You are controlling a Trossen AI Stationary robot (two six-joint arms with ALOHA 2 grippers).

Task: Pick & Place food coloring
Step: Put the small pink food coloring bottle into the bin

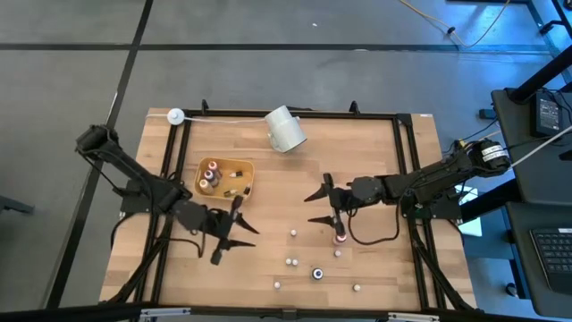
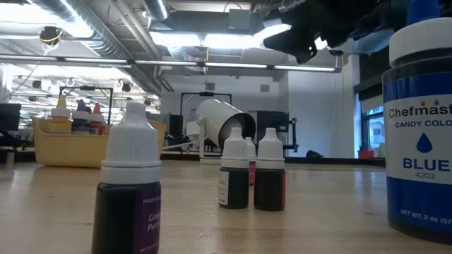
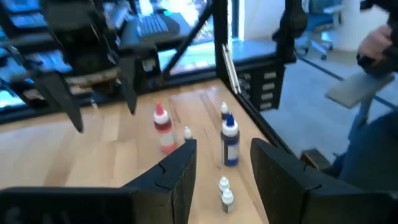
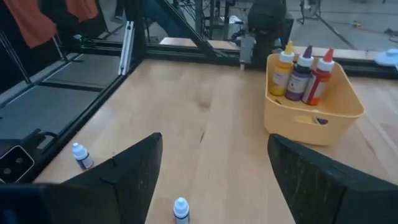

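Several tiny food coloring bottles stand upright on their bases on the near part of the table: a red-capped one [image 1: 340,238] [image 3: 163,129], a blue one [image 1: 317,273] [image 3: 230,140] [image 2: 421,120], and white-capped ones [image 1: 293,233] [image 2: 234,173]. More bottles stand in the yellow tray [image 1: 225,177] [image 4: 311,102]. My left gripper [image 1: 230,230] [image 3: 224,168] hangs open just on the near side of the tray. My right gripper [image 1: 319,206] [image 4: 214,171] is open above the table's middle, left of the red-capped bottle, facing the tray.
A white cup [image 1: 285,130] [image 2: 220,128] lies on its side near the far edge. A white knob with a cord [image 1: 176,115] sits at the far left corner. Black frame rails [image 1: 411,170] run along the table's sides. Bare wood lies between the two grippers.
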